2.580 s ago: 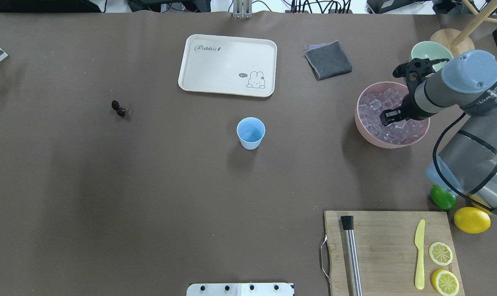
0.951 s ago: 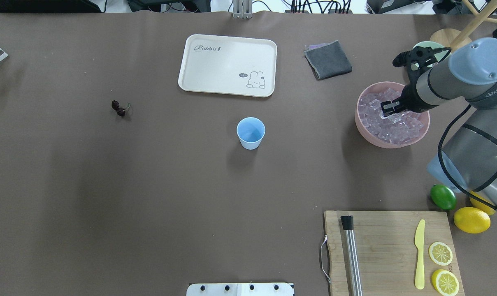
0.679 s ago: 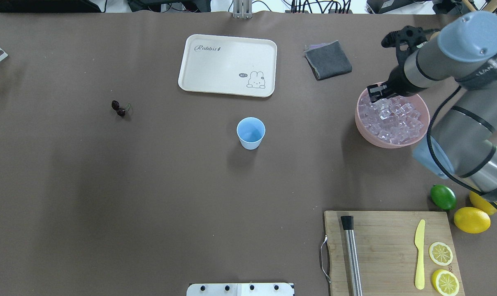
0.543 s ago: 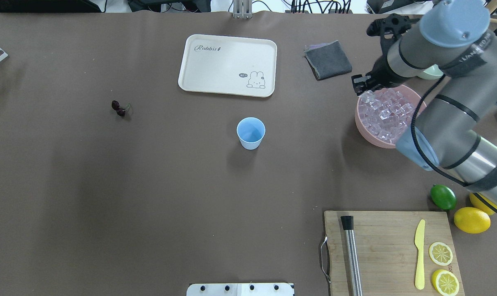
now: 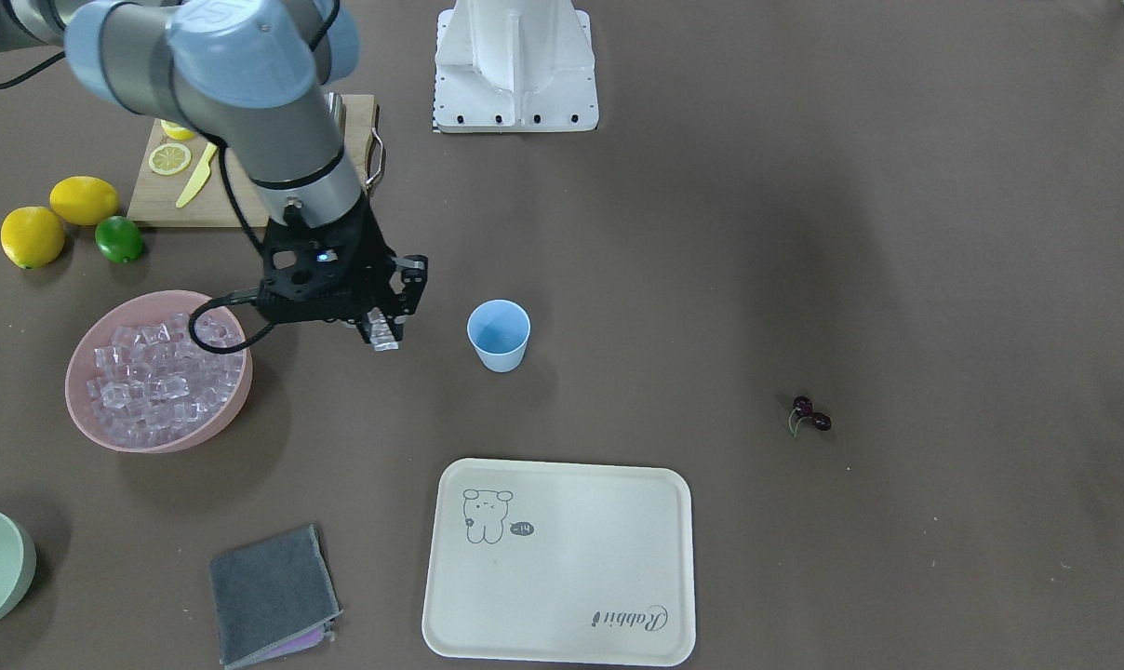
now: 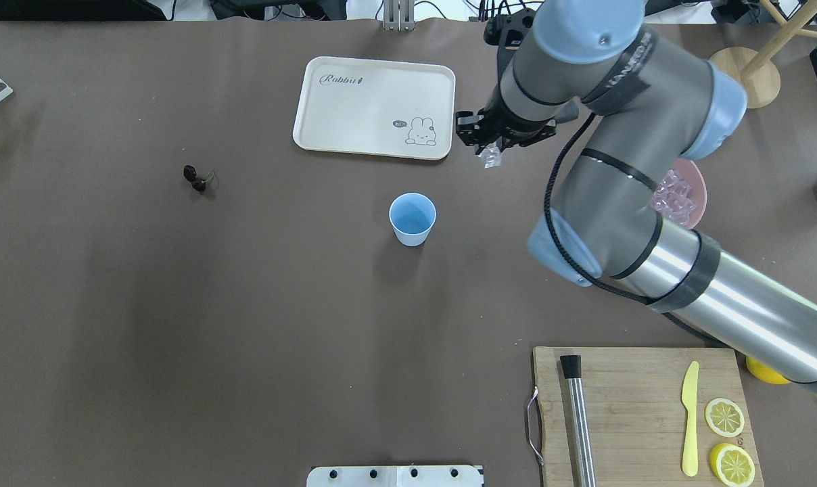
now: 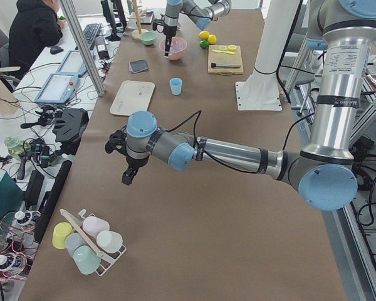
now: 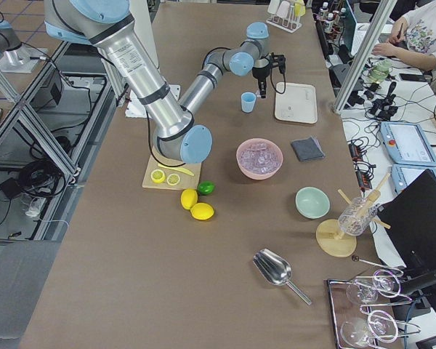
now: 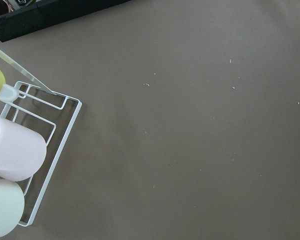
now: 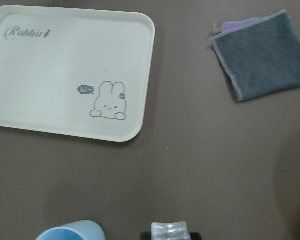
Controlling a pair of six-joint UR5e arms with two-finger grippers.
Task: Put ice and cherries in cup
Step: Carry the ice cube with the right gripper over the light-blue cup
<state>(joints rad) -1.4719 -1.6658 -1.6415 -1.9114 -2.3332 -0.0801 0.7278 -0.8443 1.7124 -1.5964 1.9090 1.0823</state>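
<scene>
One ice cube (image 6: 492, 157) is clamped between the fingertips of the right pincer (image 6: 489, 150). It is held clear above the desk (image 6: 246, 304), at about 2 o'clock of the cup (image 6: 412, 218) in the overhead view, near the cup but not over it. The cube is blocky, and no long axis can be made out.

The cup stands upright, axis vertical and mouth up, and looks empty.

Step in hand, as judged: carry to the cup. The cube should be centred over the mouth and lowered close to the rim before the fingers are parted. A hard cube let go from height may bounce out or tip the light cup.

The remaining ice (image 6: 672, 196) lies in the pink bowl (image 6: 700, 199) at 3 o'clock of the cup. The cherries (image 6: 197, 178) lie at 9 o'clock, well apart, the pair laid roughly 11-to-5 with stems toward 3 o'clock.

The left pincer (image 7: 129, 175) is far off, and whether it is apart or together cannot be told.
</scene>
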